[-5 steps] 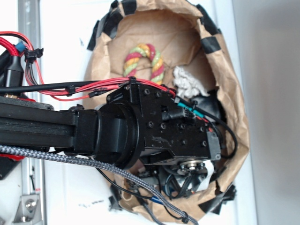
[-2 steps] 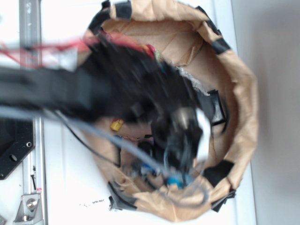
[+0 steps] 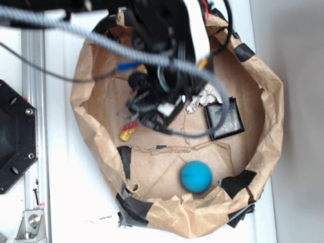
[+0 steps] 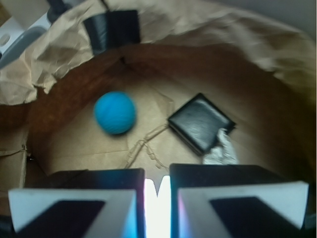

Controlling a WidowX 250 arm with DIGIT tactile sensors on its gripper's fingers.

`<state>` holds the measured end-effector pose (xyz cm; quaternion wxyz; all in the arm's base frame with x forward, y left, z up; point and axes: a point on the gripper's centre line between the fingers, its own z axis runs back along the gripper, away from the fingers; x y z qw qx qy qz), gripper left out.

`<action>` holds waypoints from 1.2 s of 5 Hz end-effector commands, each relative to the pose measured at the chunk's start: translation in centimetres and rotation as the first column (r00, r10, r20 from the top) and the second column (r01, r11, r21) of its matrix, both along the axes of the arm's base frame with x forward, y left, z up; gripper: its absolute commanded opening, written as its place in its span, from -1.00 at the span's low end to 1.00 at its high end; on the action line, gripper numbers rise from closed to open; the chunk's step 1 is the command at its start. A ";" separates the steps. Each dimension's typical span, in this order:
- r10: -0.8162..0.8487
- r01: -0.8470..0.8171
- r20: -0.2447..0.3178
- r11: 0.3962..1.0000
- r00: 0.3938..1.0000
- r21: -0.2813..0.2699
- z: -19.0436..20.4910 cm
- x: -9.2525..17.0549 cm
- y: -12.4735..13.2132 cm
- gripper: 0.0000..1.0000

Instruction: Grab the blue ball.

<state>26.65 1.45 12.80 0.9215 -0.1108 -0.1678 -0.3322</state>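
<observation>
A crumpled brown paper bag (image 3: pixel 263 101) fills the exterior frame on a white table (image 3: pixel 61 212). The gripper (image 4: pixel 157 198) sits at the bottom of the wrist view, jaws nearly pressed together and empty. The black square pad (image 3: pixel 223 118) lies right of centre. The blue ball (image 3: pixel 196 176) rests free at the lower middle.

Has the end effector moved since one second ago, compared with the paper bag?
Yes. In the exterior view the end effector has shifted toward the top edge of the picture, off the lower part of the paper bag, uncovering the blue ball.
</observation>
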 end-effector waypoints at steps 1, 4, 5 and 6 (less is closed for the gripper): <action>-0.066 0.069 0.062 0.997 0.996 -0.044 -0.4 0.6 -3.7 1.00; -0.505 0.495 -0.072 0.861 0.860 -0.118 -5.3 -0.2 -11.6 1.00; -0.535 0.524 -0.078 0.843 0.841 -0.124 -6.1 -0.4 -12.6 1.00; -0.532 0.524 -0.051 0.845 0.846 -0.108 -6.8 -0.3 -13.7 -0.46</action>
